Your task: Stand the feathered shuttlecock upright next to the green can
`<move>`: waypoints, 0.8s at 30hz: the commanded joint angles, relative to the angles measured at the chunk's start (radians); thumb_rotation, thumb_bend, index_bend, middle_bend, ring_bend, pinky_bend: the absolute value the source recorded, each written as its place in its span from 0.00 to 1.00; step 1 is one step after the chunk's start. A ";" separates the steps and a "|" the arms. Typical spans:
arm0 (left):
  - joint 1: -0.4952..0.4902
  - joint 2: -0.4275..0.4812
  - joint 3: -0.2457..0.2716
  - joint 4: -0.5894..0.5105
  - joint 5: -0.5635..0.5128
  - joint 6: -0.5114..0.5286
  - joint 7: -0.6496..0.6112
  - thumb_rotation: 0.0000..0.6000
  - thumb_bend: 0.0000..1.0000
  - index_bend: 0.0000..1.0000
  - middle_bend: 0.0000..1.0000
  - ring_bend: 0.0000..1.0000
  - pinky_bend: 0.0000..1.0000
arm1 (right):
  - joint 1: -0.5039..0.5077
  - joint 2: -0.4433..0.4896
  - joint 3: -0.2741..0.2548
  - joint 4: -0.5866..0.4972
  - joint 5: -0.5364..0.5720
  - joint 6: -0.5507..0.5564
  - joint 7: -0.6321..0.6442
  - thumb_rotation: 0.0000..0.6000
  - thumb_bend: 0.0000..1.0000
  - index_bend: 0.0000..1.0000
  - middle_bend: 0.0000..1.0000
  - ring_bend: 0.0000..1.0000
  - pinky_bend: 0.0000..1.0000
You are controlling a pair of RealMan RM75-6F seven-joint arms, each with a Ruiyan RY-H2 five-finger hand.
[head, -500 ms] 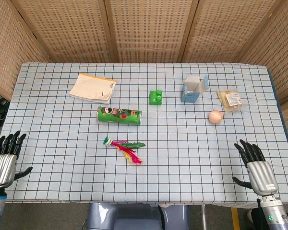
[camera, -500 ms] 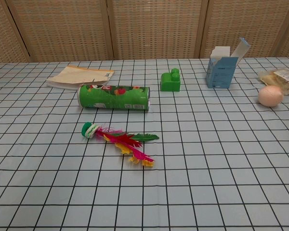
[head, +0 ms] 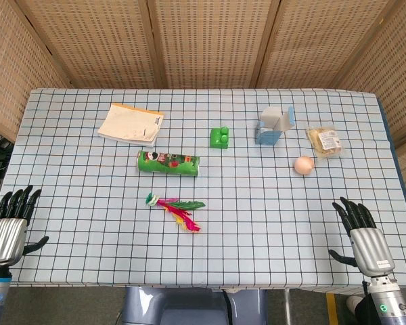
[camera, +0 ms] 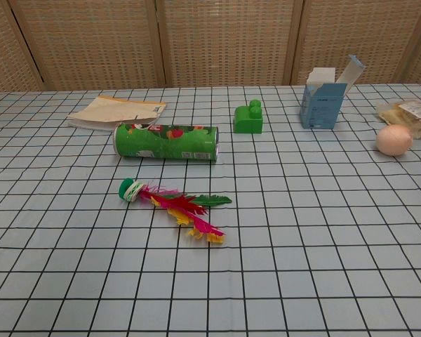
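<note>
Both hands are at the table's near edge: left hand (head: 7, 230) and right hand (head: 367, 240) empty, fingers spread. The shuttlecock (head: 174, 208) lies flat near the green can (head: 168, 162); no approach has begun.

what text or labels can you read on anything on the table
None can be read.
green can: printed label with a red patch, lettering too blurred.
booklet: a small dark mark on its cover, too small.
snack packet: a label sticker, too small.
blue carton: no print legible.
</note>
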 commanded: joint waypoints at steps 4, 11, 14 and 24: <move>-0.005 0.004 0.007 -0.006 0.012 -0.014 -0.010 1.00 0.00 0.00 0.00 0.00 0.00 | 0.001 0.002 0.003 -0.004 0.007 -0.005 -0.001 1.00 0.01 0.00 0.00 0.00 0.00; -0.029 0.022 0.018 -0.050 0.060 -0.036 -0.004 1.00 0.00 0.00 0.00 0.00 0.00 | 0.000 0.005 0.005 -0.007 0.010 -0.003 0.004 1.00 0.01 0.00 0.00 0.00 0.00; -0.060 0.044 0.020 -0.080 0.091 -0.069 0.005 1.00 0.00 0.00 0.00 0.00 0.00 | -0.001 0.006 0.006 -0.007 0.008 -0.001 0.008 1.00 0.01 0.00 0.00 0.00 0.00; -0.258 0.084 -0.033 -0.183 0.126 -0.316 0.147 1.00 0.00 0.00 0.00 0.00 0.00 | 0.000 0.007 0.013 0.002 0.026 -0.009 0.023 1.00 0.01 0.00 0.00 0.00 0.00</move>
